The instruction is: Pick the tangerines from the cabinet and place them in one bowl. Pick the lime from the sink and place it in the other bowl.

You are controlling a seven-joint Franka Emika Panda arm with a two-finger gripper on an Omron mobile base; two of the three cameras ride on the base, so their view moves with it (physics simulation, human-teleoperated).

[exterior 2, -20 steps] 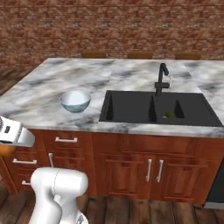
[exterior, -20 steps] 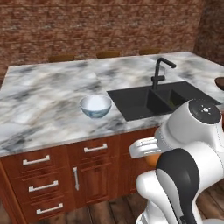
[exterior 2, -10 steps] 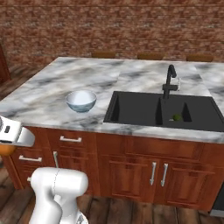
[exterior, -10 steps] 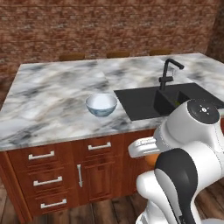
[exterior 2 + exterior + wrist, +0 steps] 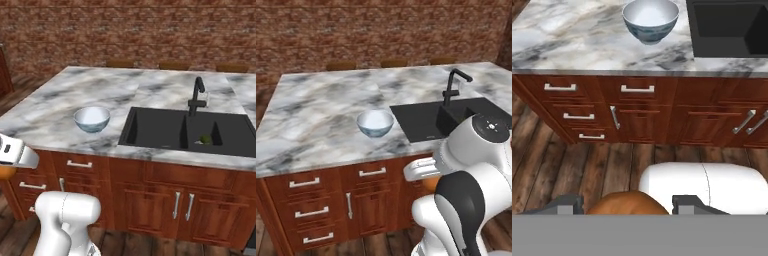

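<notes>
While the hand gripped a tangerine low in front of the drawer fronts, the pale blue-white bowl stood on the marble worktop beside the black sink, where the lime lay.

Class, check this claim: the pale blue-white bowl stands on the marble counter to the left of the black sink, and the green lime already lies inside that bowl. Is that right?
Not quite. The lime lies in the sink, in the basin right of the faucet, as the right base view shows. The pale bowl does stand on the counter left of the sink, but it holds no fruit.
</notes>
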